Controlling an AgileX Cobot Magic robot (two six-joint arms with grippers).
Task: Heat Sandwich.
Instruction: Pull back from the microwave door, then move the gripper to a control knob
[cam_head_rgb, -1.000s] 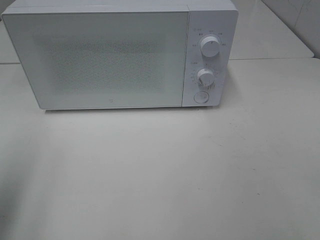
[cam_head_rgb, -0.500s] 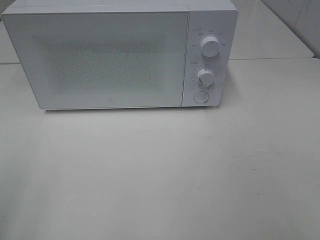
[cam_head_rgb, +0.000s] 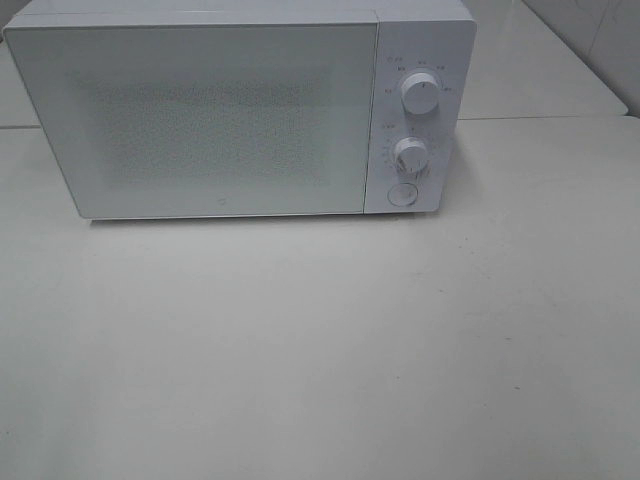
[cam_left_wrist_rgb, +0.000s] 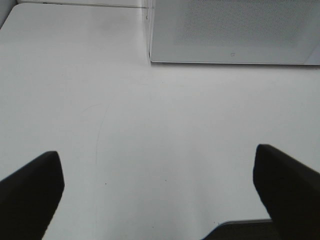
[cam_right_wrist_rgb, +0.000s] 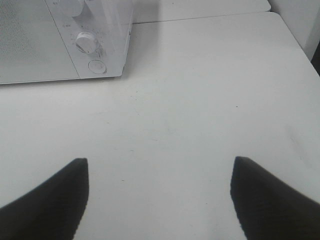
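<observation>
**No sandwich in sight, microwave shut, nothing moving**

The sandwich does not show in any of the three views: it is not on the table (cam_head_rgb: 320, 350), and if it lies behind the microwave's closed door (cam_head_rgb: 200, 120), the frosted panel hides it. Where it is cannot be told.

Over the last second the high view stays the same: the microwave (cam_head_rgb: 420, 30) sits at the back of the table with its door flush, and the upper dial (cam_head_rgb: 421, 92), lower dial (cam_head_rgb: 411, 154) and round button (cam_head_rgb: 402, 194) are untouched. No arm reaches into that view.

The left gripper (cam_left_wrist_rgb: 157, 156) hangs over bare table in front of the door's left corner, jaws spread wide with nothing between them. The right gripper (cam_right_wrist_rgb: 160, 164) hovers over bare table near the control panel, also parted and empty.

With no change, I judge the task is either not yet begun or paused. The button, which probably releases the door, lies nearest the right gripper.
</observation>
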